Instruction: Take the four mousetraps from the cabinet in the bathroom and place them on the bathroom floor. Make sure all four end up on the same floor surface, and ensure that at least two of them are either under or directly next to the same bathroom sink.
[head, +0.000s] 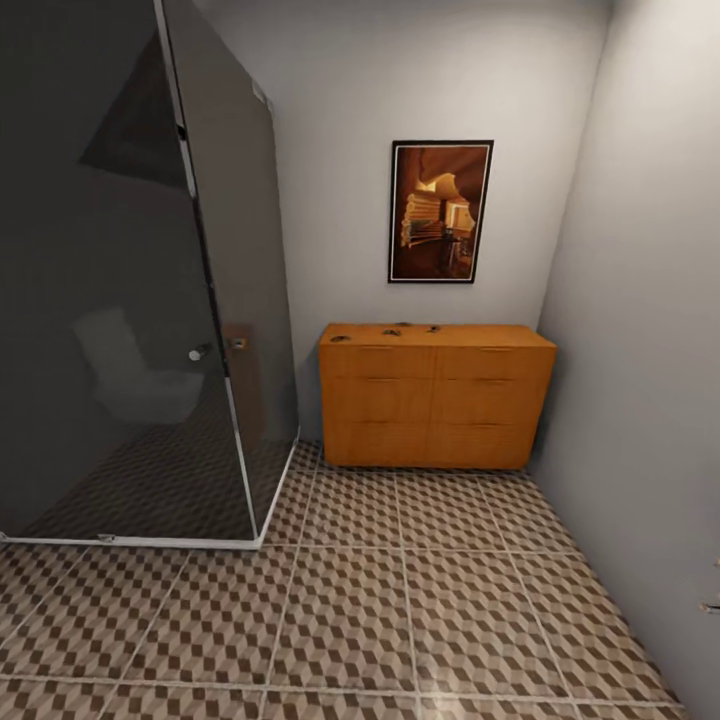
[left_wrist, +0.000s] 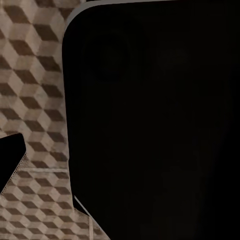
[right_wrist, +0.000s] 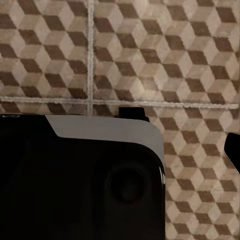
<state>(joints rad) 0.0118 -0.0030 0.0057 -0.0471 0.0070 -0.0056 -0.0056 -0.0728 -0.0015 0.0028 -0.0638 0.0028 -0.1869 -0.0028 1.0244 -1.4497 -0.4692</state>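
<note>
The orange-brown cabinet (head: 435, 405) stands against the far wall, its drawers closed. Small dark-wired mousetraps lie on its top: one at the left end (head: 341, 338), one further right (head: 390, 331) and one near the middle (head: 432, 328); they are too small to make out in detail. The bathroom floor (head: 350, 610), with its cube pattern, stretches from me to the cabinet. The sink is out of view. A dark finger-like piece (left_wrist: 11, 160) shows at the edge of the left wrist view and another (right_wrist: 233, 147) in the right wrist view, both over the tiles.
A dark glass shower enclosure (head: 130, 300) fills the left side, its corner post reaching the floor. A grey wall (head: 650, 400) closes the right side. A framed picture (head: 440, 210) hangs above the cabinet. My black base (left_wrist: 150, 125) (right_wrist: 75, 185) shows in both wrist views.
</note>
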